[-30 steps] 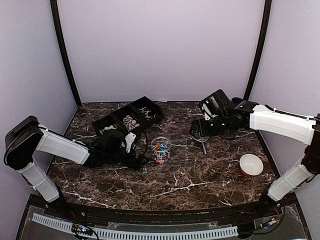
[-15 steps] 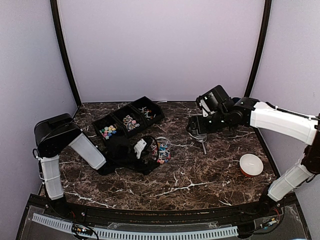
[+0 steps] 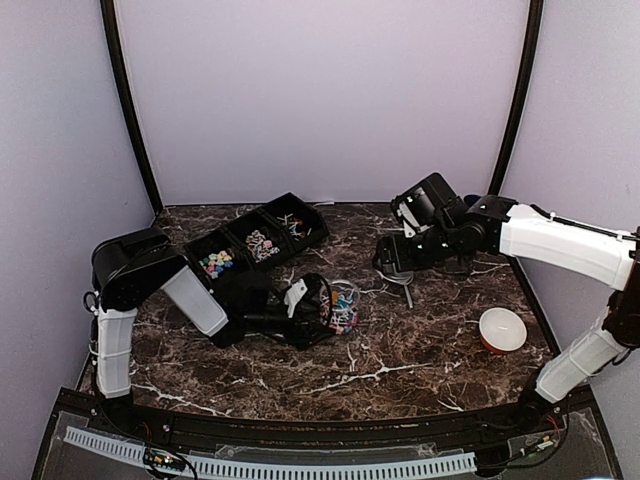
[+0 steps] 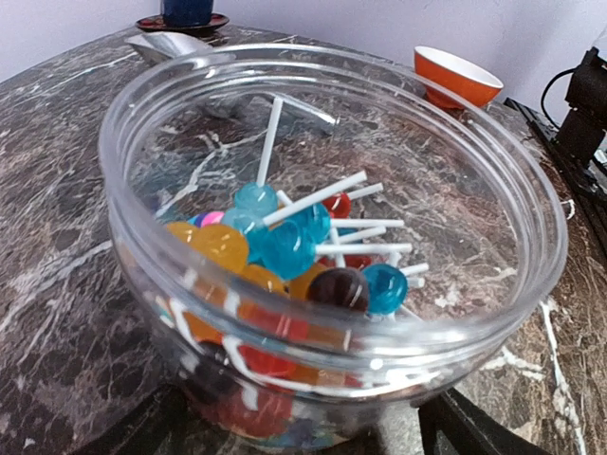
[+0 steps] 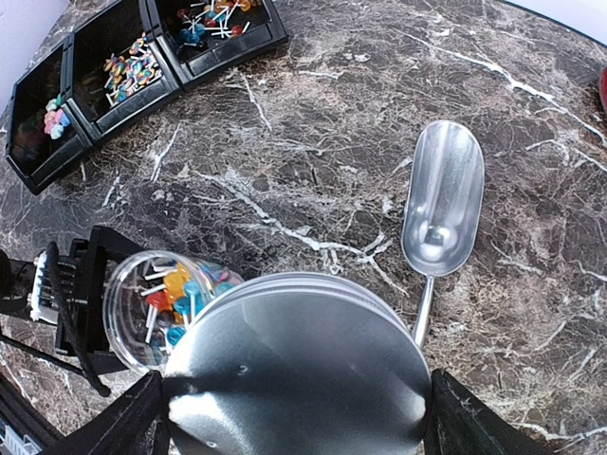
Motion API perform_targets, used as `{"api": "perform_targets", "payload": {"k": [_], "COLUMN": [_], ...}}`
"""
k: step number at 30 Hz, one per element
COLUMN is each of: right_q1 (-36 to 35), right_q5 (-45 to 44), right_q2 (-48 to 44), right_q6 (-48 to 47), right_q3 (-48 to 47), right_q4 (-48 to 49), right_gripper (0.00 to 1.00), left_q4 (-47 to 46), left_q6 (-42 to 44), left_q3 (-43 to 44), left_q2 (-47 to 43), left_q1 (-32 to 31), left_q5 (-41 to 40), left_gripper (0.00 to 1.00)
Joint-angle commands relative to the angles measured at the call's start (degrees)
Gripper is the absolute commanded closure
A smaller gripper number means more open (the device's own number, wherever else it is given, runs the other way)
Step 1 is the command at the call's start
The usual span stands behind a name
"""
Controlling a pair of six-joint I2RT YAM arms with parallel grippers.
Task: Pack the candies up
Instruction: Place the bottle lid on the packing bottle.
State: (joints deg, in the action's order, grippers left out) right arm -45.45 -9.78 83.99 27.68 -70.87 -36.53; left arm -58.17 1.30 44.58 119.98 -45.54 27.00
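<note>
On the desk (image 3: pixel 420 365), the tray (image 3: pixel 258 240) lies far left; the jar (image 3: pixel 340 305), candies (image 4: pixel 285 248) inside, sits nearer and right of it, clasped in the left pincer (image 4: pixel 303 431). The scoop (image 5: pixel 444 204) lies right of the jar, by the lid (image 5: pixel 294 365) clasped in the right pincer (image 5: pixel 299 417), and the bowl (image 3: pixel 501 330) sits near right.

Overhead view: even, diffuse light, lilac cast on walls, faint soft shadows under arms. Table (image 3: pixel 400 350) has mild sheen. L wrist view: white glare spots on jar (image 4: pixel 313 365) rim; candies (image 4: pixel 285 248) sharp, bkgd soft. R wrist view: bright streaks on lid (image 5: pixel 294 379); scoop (image 5: pixel 443 204) sharp.
</note>
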Motion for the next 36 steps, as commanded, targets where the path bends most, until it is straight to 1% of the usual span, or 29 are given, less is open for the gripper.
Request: {"api": "perform_targets", "payload": {"k": [1,4,8,10,12,13,17,19,23,30,36], "right_q1": [-1.0,-1.6,-2.4,-3.1,-3.9,-4.5,-6.8,-7.5,-8.7,-9.0,-9.1], "right_q5": [1.1,1.9,3.2,3.9,4.1,4.1,3.9,3.8,4.7,5.0,4.8], "right_q2": [0.0,0.7,1.4,1.5,1.8,2.1,3.3,4.3,6.5,11.8,12.9], "right_q6": [-1.1,-3.1,-4.8,-5.7,-6.3,-6.8,-8.1,-8.3,-8.4,-8.3,-8.3], "right_q3": [-0.6,-0.4,-0.4,-0.5,-1.3,-1.7,-2.2,-2.5,-3.6,-6.2,-6.6], "right_q4": [-0.1,-1.2,-2.7,-3.4,-4.8,-5.7,-7.3,-7.6,-7.2,-6.2,-6.1], "right_gripper": [0.14,0.14,0.14,0.14,0.14,0.14,0.13,0.13,0.12,0.12,0.11], "left_q4": [-2.1,-3.4,-6.1,-11.8,-18.9,-20.8,-20.0,-20.3,-22.6,-25.5,-25.6], "left_q6": [0.0,0.7,0.6,-0.3,-2.6,-3.2,-3.1,-3.1,-2.9,-2.0,-2.4], "left_q3": [2.7,3.6,5.5,4.6,3.2,3.0,3.9,3.6,2.1,-0.3,-0.1], "left_q2": [0.9,2.3,5.9,7.8,9.6,10.2,11.2,11.3,11.9,12.6,13.0], "left_q1": [-0.7,-2.4,-4.7,-5.2,-5.3,-5.3,-5.4,-5.4,-5.4,-5.4,-5.4], "left_q5": [7.7,8.7,8.0,8.9,8.7,8.3,6.3,3.9,1.0,1.8,2.6], "left_gripper": [0.14,0.14,0.11,0.11,0.08,0.07,0.05,0.02,0.01,0.01,0.01]}}
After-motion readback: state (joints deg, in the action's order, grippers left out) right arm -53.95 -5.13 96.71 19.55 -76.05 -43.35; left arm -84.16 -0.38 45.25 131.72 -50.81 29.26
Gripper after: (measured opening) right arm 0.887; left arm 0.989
